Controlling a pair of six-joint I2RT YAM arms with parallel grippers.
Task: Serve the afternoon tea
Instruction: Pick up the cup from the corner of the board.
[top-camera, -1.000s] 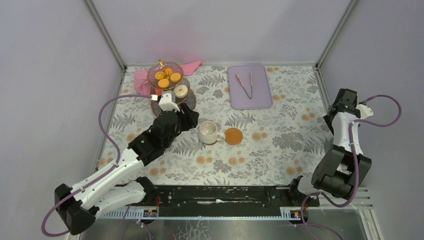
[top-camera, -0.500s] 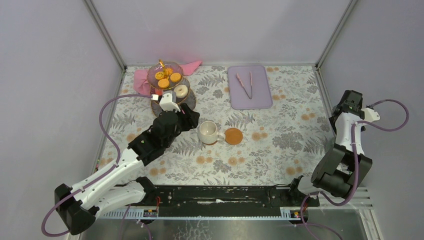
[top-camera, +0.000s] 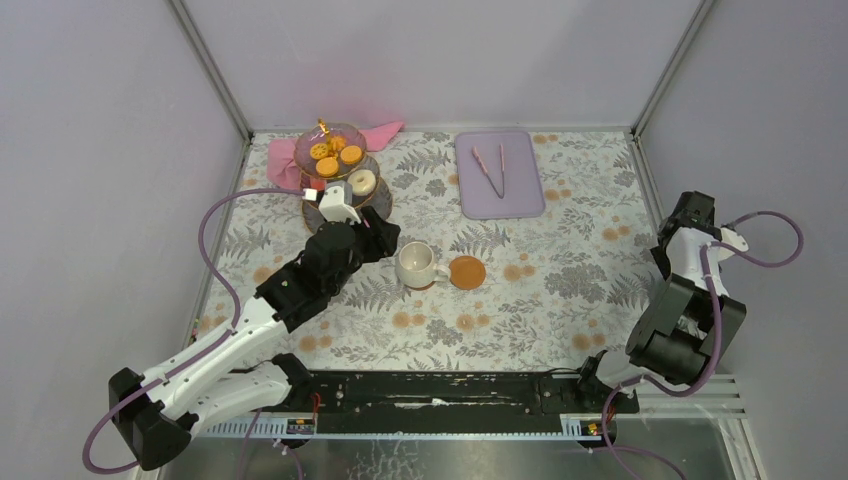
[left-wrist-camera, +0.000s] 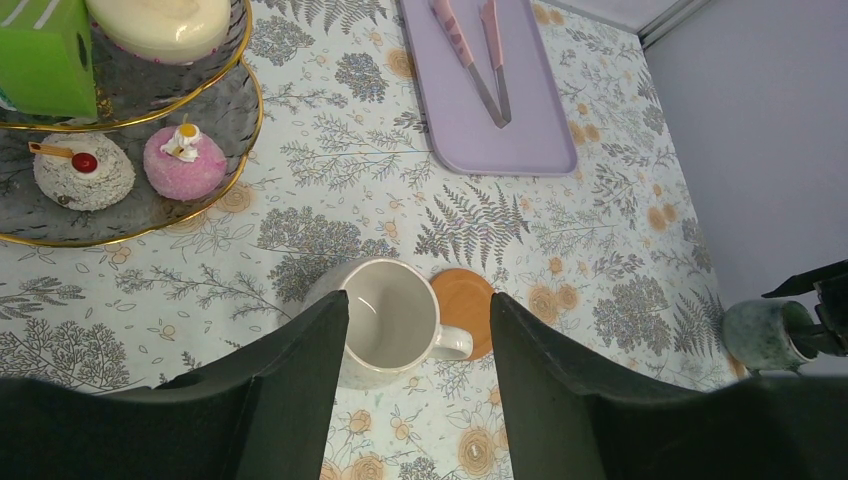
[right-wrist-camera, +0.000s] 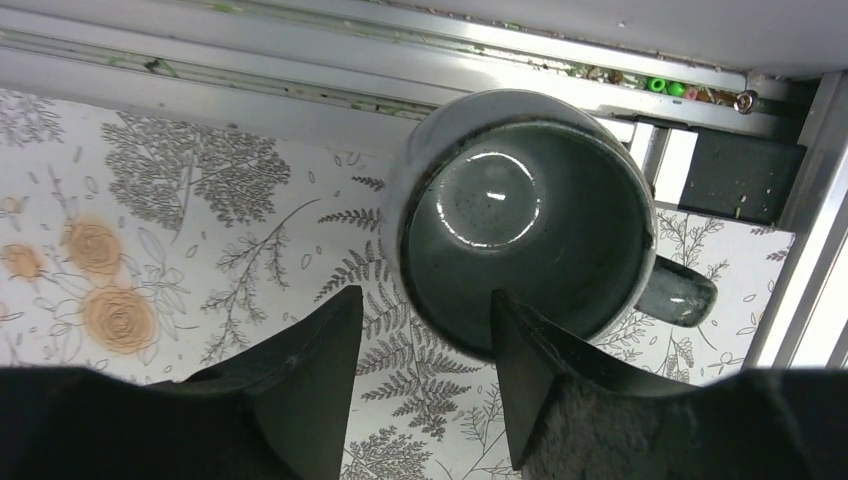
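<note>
Right wrist: hangs with right claw (right-wrist-camera: 425, 293) parted at near rim of grey-green mug (right-wrist-camera: 520, 220); left claw (left-wrist-camera: 418, 297) parted too, cream mug (left-wrist-camera: 385, 320) beyond its fingertips.

No word, label, brand, number or sign can be read in any of the views. The only candidate is the green cake (left-wrist-camera: 40, 55), which shows a few white strokes along its top edge in the left wrist view. These may be part of some lettering, but the frame cuts them off and they are too partial to make out.
</note>
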